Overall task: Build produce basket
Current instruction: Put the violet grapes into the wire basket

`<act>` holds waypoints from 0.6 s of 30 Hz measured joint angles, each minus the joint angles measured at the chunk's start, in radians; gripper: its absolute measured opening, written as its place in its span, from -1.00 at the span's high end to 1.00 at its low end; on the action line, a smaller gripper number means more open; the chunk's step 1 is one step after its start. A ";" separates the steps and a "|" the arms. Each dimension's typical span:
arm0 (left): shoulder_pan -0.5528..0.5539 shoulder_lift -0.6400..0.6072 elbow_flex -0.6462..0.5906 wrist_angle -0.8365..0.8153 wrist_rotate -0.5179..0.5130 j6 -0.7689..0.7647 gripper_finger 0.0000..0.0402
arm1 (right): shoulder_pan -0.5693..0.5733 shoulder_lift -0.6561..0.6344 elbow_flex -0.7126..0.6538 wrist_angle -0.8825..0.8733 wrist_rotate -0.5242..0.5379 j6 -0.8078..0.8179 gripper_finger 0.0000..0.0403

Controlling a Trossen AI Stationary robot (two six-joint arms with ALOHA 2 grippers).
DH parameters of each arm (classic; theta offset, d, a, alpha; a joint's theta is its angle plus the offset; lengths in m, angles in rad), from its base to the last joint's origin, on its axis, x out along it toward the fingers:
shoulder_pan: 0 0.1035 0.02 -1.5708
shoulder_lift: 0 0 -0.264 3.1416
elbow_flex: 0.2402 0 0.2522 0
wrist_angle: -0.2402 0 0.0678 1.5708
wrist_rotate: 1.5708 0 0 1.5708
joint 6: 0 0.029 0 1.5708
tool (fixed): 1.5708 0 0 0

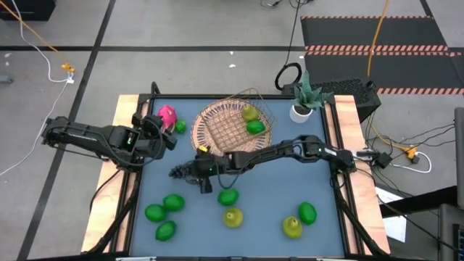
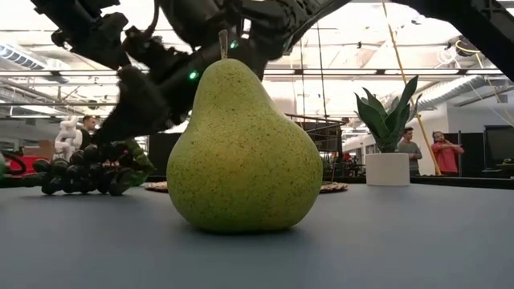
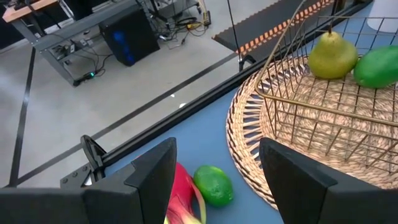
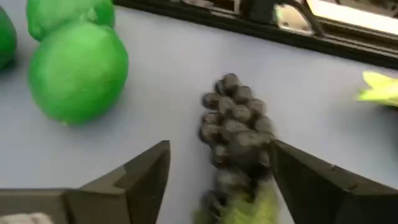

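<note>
The copper wire basket [image 1: 235, 119] stands on a round wicker mat [image 1: 210, 138] at the far middle, holding a pear [image 1: 249, 112] and a lime [image 1: 255, 127]. A dark grape bunch [image 4: 236, 137] lies on the blue table. My right gripper [image 4: 221, 149] is open, its fingers on either side of the bunch [image 1: 180, 172]. At the far left my left gripper [image 3: 214, 149] is open and holds nothing. It hovers over the pink dragon fruit [image 1: 167, 114] and a lime [image 3: 213, 185]. Several limes [image 1: 165, 214] and two pears [image 1: 232, 217] lie near the front edge. My right gripper stands open around the grape bunch. One finger [image 4: 305, 180] shows close against the bunch's side [image 4: 264, 146], and I cannot tell whether it touches. The bunch lies on the table.
A potted plant [image 1: 303, 98] stands at the far right corner. In the low view a pear [image 2: 245, 148] fills the foreground, and people stand in the room behind. Wooden rails [image 1: 344, 145] edge the table left and right. Bare blue surface lies at the right middle.
</note>
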State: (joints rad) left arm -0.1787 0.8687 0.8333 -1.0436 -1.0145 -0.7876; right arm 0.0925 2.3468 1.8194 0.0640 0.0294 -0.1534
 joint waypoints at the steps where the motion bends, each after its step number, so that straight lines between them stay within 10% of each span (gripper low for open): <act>1: 0.000 0.000 0.000 0.000 0.000 0.000 -0.16 | 0.003 0.013 0.000 0.022 0.009 -0.010 -0.41; 10: 0.004 0.000 0.000 0.002 -0.001 -0.003 -0.16 | -0.004 0.078 0.000 0.081 0.155 -0.045 -0.65; 18: 0.004 0.000 0.000 0.002 -0.002 -0.003 -0.16 | -0.013 0.085 0.000 0.050 0.152 -0.031 -0.26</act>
State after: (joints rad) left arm -0.1749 0.8684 0.8330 -1.0420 -1.0161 -0.7902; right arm 0.0796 2.4321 1.8194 0.1143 0.1819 -0.1847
